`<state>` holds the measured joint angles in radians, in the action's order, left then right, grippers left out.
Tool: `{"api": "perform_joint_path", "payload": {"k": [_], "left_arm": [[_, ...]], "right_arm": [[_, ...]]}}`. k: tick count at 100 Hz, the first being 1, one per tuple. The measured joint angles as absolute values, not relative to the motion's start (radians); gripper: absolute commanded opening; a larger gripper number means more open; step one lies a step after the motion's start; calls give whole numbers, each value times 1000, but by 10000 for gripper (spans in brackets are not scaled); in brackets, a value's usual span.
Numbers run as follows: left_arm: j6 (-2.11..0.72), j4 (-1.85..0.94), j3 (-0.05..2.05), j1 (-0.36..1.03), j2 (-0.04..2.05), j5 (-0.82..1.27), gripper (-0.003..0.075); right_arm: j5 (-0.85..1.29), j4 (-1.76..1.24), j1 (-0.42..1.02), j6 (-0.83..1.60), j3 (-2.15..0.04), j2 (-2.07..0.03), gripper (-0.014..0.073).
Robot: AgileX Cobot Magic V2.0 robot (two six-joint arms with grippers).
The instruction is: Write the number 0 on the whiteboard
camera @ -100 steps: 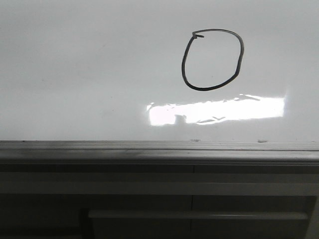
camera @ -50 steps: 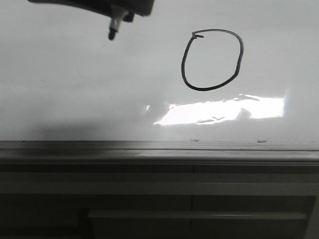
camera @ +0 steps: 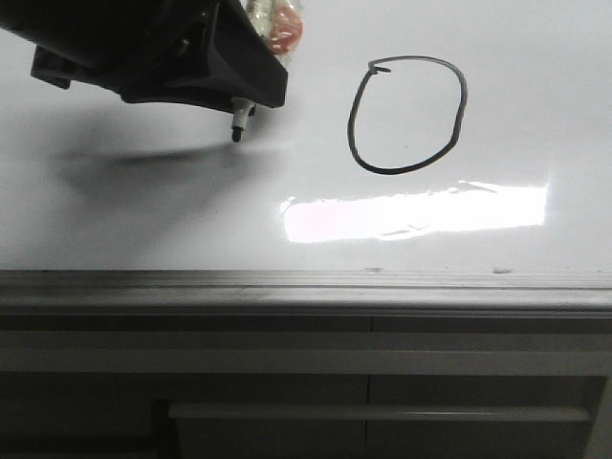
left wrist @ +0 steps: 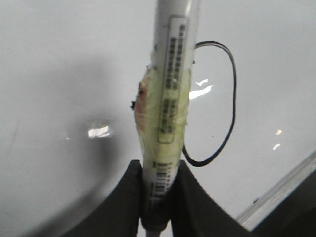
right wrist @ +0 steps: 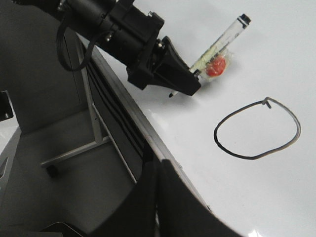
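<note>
The number 0 (camera: pixel 392 172) is a thin black oval on the glossy whiteboard (camera: pixel 143 220), right of centre. My left gripper (camera: pixel 244 96) is shut on a clear marker (left wrist: pixel 170 74) wrapped in yellowish tape with a red blob. The marker's black tip (camera: pixel 235 136) points at the board left of the 0; I cannot tell if it touches. The 0 also shows in the left wrist view (left wrist: pixel 234 98) and the right wrist view (right wrist: pixel 216 134). My right gripper (right wrist: pixel 157 165) is shut and empty over the board's railed edge.
A grey metal rail (camera: pixel 306 282) runs along the board's near edge, with a bright glare patch (camera: pixel 411 212) just above it. In the right wrist view, a metal stand frame (right wrist: pixel 74 150) and grey floor lie beyond the board's edge.
My left gripper with the marker came in from the upper left and moved down and right toward the board. The 0 is unchanged.
</note>
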<state>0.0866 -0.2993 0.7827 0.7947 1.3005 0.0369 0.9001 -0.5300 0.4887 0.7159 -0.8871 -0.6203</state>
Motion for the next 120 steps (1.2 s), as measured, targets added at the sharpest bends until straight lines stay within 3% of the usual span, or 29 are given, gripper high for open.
{"api": "perform_joint_path", "payload": {"k": [35,98,108,120], "left_arm": [[87,-301,783,691,1301,88,-20],[87,-339,792,688,1346,85,-13],[87,-341,794,688,1347,85,66],[87,-344,796,688,1347,87,264]], "right_arm": [[813,-530,489,715,-869,-618,-67],[785,-530,489,713,-869,-618,-67],[785,-530,489,713,-869,-618,-67],[785,-530,489,713,-869,-618,-67]]}}
